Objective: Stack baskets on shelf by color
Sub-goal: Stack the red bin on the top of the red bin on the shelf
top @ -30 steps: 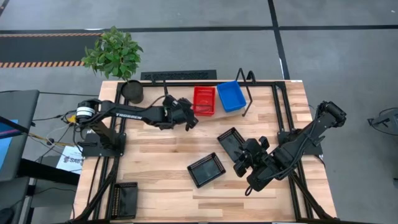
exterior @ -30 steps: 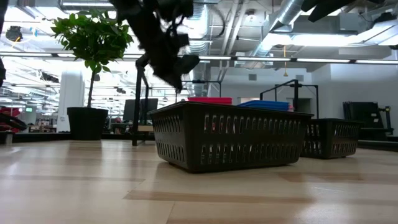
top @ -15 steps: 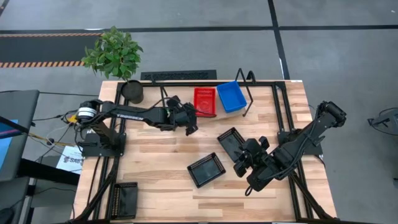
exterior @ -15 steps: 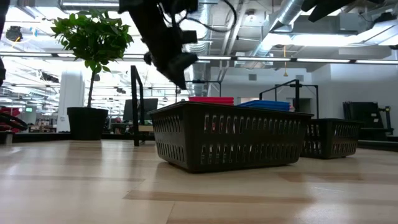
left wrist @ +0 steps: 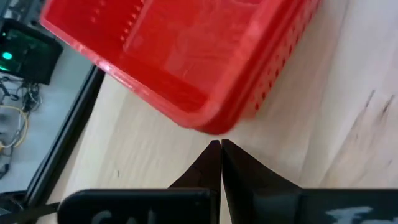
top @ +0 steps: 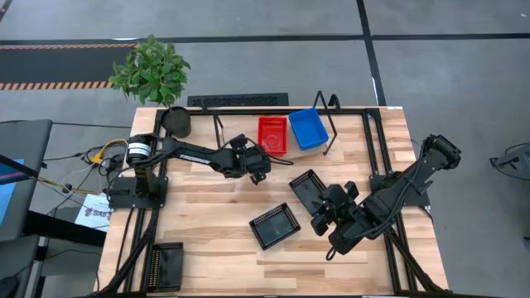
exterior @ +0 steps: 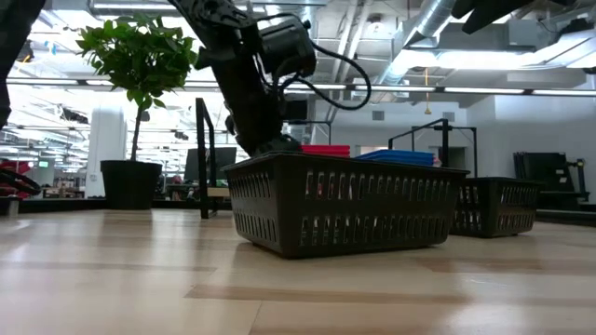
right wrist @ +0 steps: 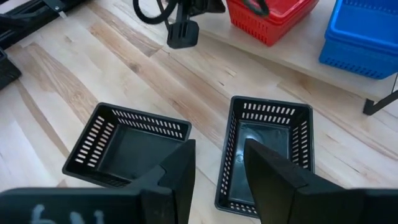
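A red basket (top: pixel 272 134) and a blue basket (top: pixel 308 128) stand side by side on the shelf (right wrist: pixel 292 59) at the table's far side. Two black baskets (top: pixel 275 225) (top: pixel 309 189) sit upright on the table's middle. My left gripper (top: pixel 258 171) is shut and hangs low just in front of the red basket's near corner (left wrist: pixel 211 124), with nothing between its fingers. My right gripper (right wrist: pixel 217 168) stands open above the black baskets (right wrist: pixel 264 155), holding nothing.
A potted plant (top: pixel 174 120) stands at the table's far left corner. Another black basket (top: pixel 168 265) lies at the near left. In the low view the nearer black basket (exterior: pixel 345 209) hides most of the shelf. Bare wood lies between the shelf and the black baskets.
My left gripper has sunk toward the table in front of the shelf, drifted a little toward the near edge and rolled about its own line. It has stayed shut. The baskets have kept their places.
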Motion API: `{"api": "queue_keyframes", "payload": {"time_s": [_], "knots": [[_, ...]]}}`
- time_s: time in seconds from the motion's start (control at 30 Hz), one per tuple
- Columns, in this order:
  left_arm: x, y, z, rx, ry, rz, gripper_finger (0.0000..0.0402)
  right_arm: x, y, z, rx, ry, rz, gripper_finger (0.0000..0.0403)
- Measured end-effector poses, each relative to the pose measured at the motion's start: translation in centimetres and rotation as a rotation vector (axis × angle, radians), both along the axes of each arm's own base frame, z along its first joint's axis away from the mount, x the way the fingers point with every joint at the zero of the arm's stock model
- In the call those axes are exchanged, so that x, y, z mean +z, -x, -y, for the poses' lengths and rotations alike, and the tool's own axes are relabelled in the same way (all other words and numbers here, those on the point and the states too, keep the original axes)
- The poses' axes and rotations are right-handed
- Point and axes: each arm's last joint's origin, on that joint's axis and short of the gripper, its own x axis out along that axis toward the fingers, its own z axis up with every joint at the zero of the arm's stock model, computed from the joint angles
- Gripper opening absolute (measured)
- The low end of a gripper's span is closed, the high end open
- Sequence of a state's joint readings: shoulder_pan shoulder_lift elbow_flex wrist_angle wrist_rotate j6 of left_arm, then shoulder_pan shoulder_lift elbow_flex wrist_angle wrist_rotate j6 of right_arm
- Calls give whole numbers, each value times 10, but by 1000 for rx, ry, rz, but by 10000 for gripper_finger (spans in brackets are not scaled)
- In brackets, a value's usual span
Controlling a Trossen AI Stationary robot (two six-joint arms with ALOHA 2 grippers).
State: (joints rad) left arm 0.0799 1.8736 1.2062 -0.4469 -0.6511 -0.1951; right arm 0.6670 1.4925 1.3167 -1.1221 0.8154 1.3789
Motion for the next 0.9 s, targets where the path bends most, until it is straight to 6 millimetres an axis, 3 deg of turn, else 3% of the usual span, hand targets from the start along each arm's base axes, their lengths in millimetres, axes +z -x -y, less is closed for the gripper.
{"api": "queue_keyframes", "payload": {"time_s": [0.3, 0.7, 0.9], "knots": [[13, -16, 0, -67, 41, 127, 0, 0, 0, 0, 1, 1, -1, 159], [16, -21, -5, -111, 107, 203, 0, 0, 1, -2, 7, -7, 0, 159], [14, -18, -5, -109, 104, 156, 0, 0, 0, -2, 7, -11, 4, 159]]}}
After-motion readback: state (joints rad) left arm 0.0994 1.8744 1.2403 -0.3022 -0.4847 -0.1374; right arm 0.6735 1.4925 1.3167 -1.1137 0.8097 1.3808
